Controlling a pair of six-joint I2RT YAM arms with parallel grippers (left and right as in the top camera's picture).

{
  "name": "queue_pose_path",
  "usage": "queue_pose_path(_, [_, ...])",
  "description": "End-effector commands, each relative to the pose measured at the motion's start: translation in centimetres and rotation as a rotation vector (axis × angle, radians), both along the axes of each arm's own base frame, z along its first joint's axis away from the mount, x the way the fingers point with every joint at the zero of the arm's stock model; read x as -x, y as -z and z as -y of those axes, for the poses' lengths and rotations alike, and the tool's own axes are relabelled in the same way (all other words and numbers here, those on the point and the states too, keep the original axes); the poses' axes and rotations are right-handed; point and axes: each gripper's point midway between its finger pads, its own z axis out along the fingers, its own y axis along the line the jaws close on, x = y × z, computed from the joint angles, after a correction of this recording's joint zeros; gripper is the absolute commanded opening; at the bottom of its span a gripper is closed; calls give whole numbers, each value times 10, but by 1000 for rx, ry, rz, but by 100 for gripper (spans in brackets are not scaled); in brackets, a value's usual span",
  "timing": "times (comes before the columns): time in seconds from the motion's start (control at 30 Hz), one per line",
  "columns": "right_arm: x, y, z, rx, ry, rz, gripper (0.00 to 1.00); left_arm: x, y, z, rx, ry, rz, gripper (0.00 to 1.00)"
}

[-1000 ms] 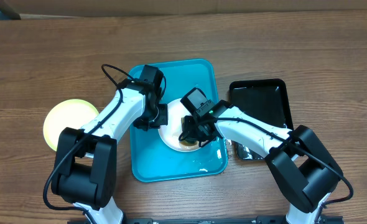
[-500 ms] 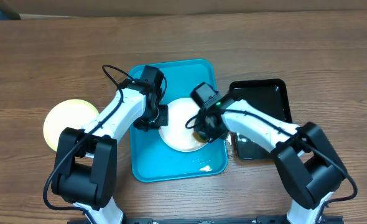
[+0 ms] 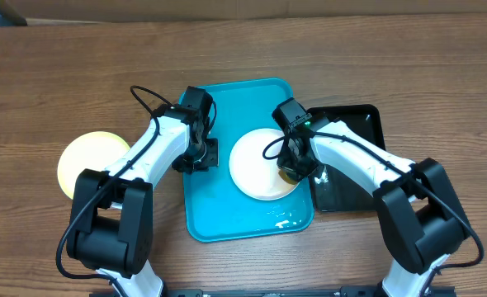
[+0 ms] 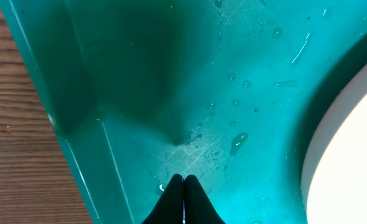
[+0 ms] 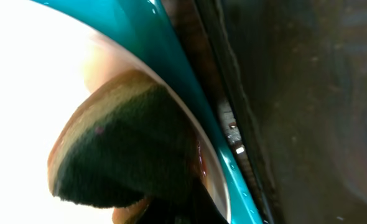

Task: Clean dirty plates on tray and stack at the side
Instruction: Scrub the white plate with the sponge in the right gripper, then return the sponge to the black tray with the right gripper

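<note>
Right gripper: its fingers are mostly hidden in the wrist view, but the tan sponge with a dark scouring face fills the spot between them, so I read it as clamped on the sponge. The sponge sits on the right edge of the round white plastic plate, hard up against the raised rim of the large turquoise rectangular plastic tray.

Left gripper: tips together, holding nothing, over the wet tray floor just left of the white plate. I cannot tell whether it is touching.

The glossy black tray lies just beside the turquoise one on the right. The pale yellow-green round plate lies on the wooden table, well left. I see no third plate.

Risks from here:
- A scrub stroke to the right could ride the plate up over the rim, since it lies at the edge on a wet floor.
- If the left tips are not bearing down, the tray may slide into the black tray.
- There is a reddish tinge beside the sponge, possibly leftover smear. Stacking now could be premature.
</note>
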Motion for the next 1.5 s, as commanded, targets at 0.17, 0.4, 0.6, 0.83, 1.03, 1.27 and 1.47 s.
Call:
queue_pose_path(0.17, [-14, -59, 16, 39, -74, 165, 4, -3, -3, 22, 127, 28, 7, 4])
queue_pose_path(0.4, [-12, -106, 20, 3, -108, 253, 4, -9, -12, 52, 297, 82, 31, 8])
queue_pose_path(0.6, [-4, -135, 51, 3, -38, 271, 4, -13, -14, 61, 325, 98, 55, 32])
queue_pose_path(0.83, [1, -101, 110, 65, 81, 163, 10, -20, -7, 64, 164, 173, 134, 50])
queue_pose_path(1.03, [3, -59, 106, -14, -20, 116, 20, -21, -6, 63, 114, 190, 153, 44])
queue_pose_path(1.27, [6, -27, 108, -13, -14, 133, 42, -18, -1, 62, 113, 189, 150, 43])
queue_pose_path(1.47, [9, -42, 107, -22, -28, 128, 43, -12, 12, 60, 115, 171, 146, 40])
